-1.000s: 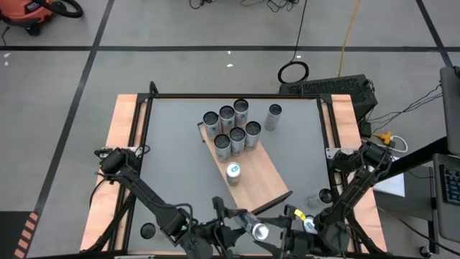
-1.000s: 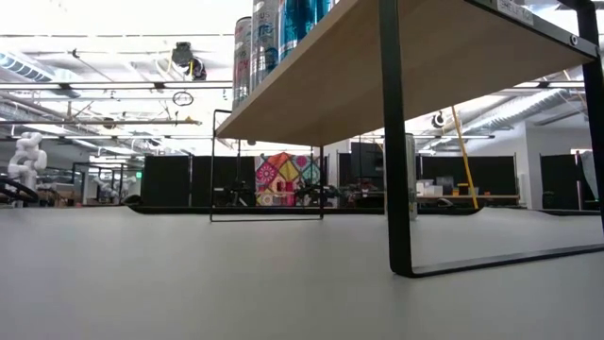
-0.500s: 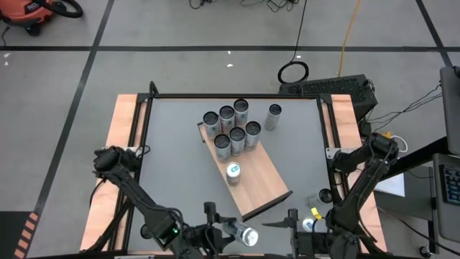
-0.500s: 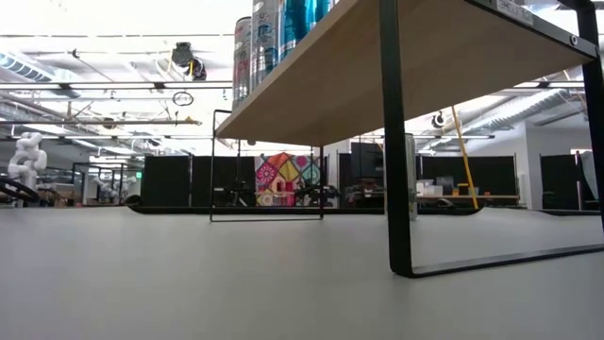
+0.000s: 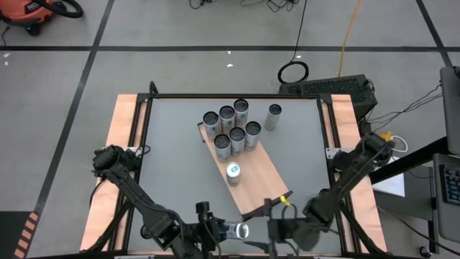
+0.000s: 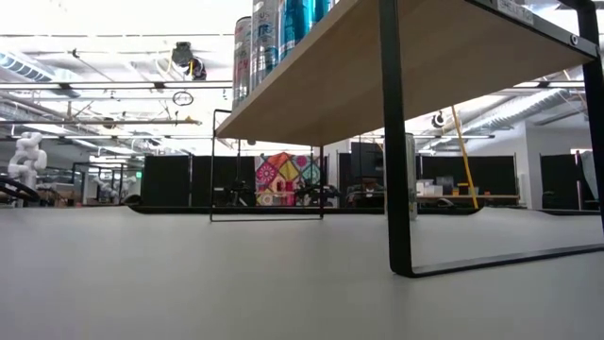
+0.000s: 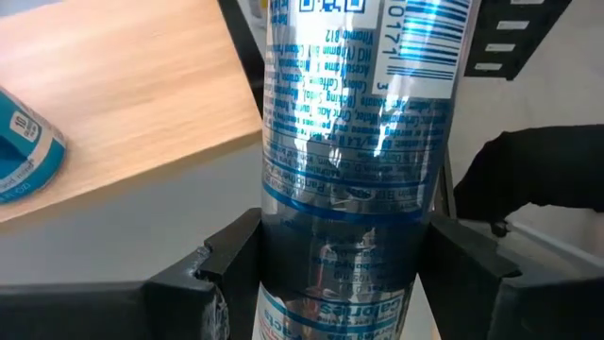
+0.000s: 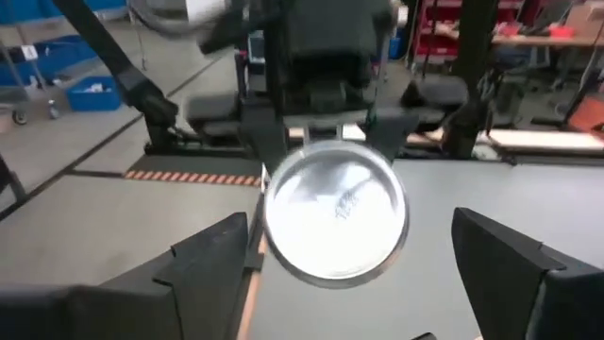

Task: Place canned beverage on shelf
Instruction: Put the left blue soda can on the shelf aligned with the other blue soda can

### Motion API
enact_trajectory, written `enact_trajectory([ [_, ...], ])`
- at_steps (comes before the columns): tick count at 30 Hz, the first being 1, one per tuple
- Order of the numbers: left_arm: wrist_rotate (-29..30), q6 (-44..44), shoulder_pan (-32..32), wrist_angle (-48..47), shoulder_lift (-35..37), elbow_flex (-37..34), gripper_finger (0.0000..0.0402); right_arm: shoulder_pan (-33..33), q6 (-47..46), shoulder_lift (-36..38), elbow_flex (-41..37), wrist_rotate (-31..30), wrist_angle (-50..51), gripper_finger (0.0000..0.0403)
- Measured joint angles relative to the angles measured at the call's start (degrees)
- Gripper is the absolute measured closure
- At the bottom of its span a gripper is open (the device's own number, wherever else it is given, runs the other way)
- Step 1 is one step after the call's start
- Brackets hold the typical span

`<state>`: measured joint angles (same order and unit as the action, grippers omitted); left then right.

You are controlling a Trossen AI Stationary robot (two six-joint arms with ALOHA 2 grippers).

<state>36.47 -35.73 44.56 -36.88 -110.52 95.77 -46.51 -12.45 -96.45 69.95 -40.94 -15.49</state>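
A silver can with blue print point(image 7: 359, 142) is lifted near the table's front edge, with my left gripper point(image 5: 215, 232) shut on it. Its round end point(image 8: 335, 222) faces my right gripper point(image 8: 347, 241). That gripper stands open in front of the can, a finger on either side, touching nothing. The light-brown shelf point(image 5: 262, 176) runs slantwise across the table's middle on black legs point(image 6: 396, 189). One can point(image 5: 233, 171) stands alone on the shelf and several cans point(image 5: 230, 126) stand at its far end. My left gripper pinches the can's round side wall point(image 7: 349, 255) between its two fingers point(image 7: 226, 274), which lie across the can. The fingers slant down toward the table's right side. The can sticks out ahead of the fingers, clear of the table.
A lone can point(image 5: 273, 116) stands on the grey tabletop right of the far group. Small dark round things lie at the table's right side point(image 5: 323, 196) and near-left corner point(image 5: 147, 232). The shelf's near corner point(image 5: 244, 212) is close to both grippers.
My left gripper has carried the can toward the table's left edge along the front, turning it. My right gripper, which was at the can a second ago, now stands apart from it and has swung round to point at the can's end.
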Motion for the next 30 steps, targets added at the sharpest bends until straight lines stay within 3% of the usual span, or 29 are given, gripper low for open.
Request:
enact_trajectory([
  [11,-0.8,0.0,-0.5,0.4,0.0,0.0,0.0179,5.4,0.1,-2.0,0.0,12.6,-3.8,0.0104],
  [16,-1.5,-0.1,-1.1,0.4,0.0,0.0,0.0179,6.2,2.5,-3.2,0.0,14.1,-6.0,0.0139],
  [24,-1.8,-2.4,-1.2,0.2,0.0,0.0,0.0178,6.4,3.9,-3.2,0.0,13.7,-6.1,0.0232],
  [30,-1.8,-3.0,-1.0,0.2,0.0,0.0,0.0168,6.4,4.6,-3.2,0.0,13.9,-6.4,0.0232],
])
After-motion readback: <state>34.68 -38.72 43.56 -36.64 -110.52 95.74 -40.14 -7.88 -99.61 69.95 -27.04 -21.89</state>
